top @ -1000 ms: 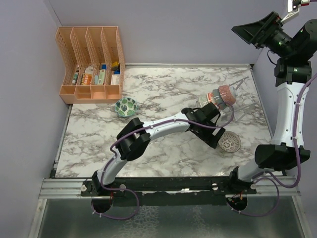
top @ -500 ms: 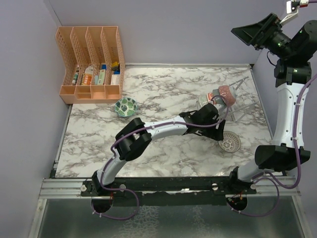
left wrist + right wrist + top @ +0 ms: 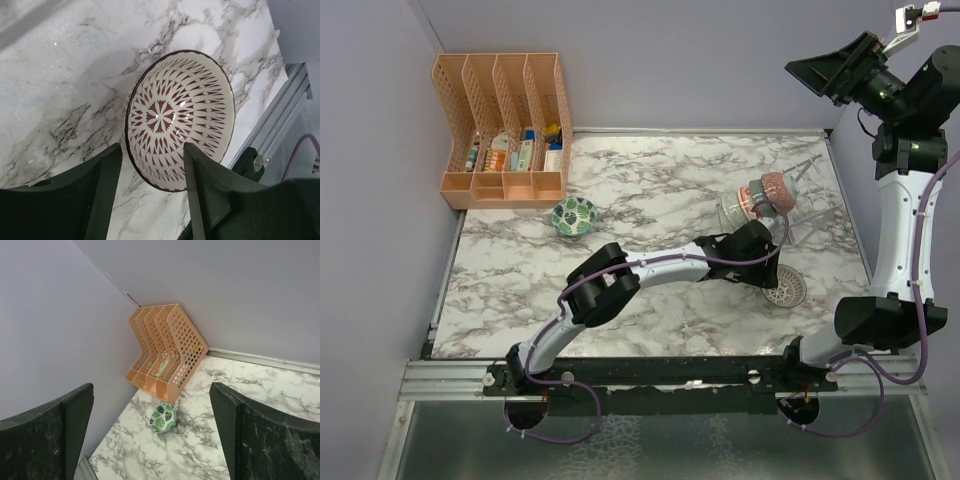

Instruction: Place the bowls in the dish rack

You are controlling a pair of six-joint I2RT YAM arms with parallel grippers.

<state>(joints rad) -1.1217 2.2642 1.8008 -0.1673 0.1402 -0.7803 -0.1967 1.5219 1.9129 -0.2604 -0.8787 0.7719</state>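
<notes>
The left tool [image 3: 152,165] hangs half open and closing, its fingers either side of the lattice bowl's rim. That bowl sits on the marble surface [image 3: 650,190] at about 4 o'clock, close to the near edge and just toward 6 o'clock from the clear rack [image 3: 808,205] with its row of bowls [image 3: 765,195]. The right tool [image 3: 155,435] is up high at 2 o'clock, spread wide, and a broad stretch of marble runs from the rack to the leaf bowl [image 3: 574,215] at 10 o'clock by the orange organizer [image 3: 505,130].

Racked bowls [image 3: 758,197] overlapping, perhaps four
</notes>
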